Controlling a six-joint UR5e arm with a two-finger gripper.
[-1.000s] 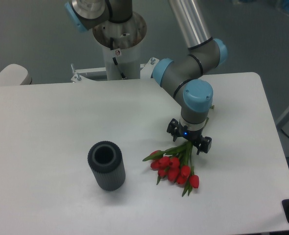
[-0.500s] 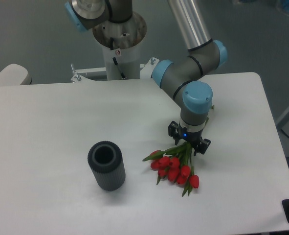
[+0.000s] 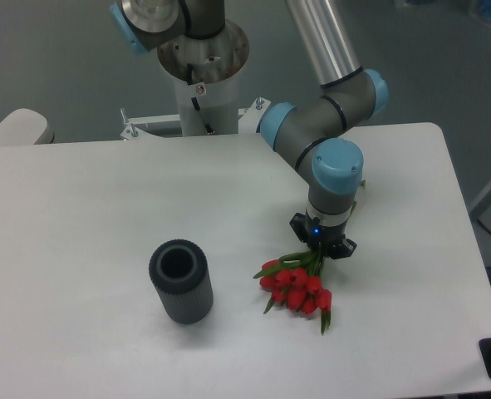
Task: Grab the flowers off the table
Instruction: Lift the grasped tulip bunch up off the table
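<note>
From the fixed camera, the gripper (image 3: 321, 247) is clenched on the stems of the flowers (image 3: 297, 287), whose heads fan out toward the camera and left, apparently resting on the white worktop (image 3: 104, 208). A dark vase (image 3: 180, 281) stands well to their left, so a straight lift looks unobstructed.

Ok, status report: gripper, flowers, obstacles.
Gripper shut on flowers' stems. Blooms low over table; lift unconfirmed. Vase stands apart, not in the way.
</note>
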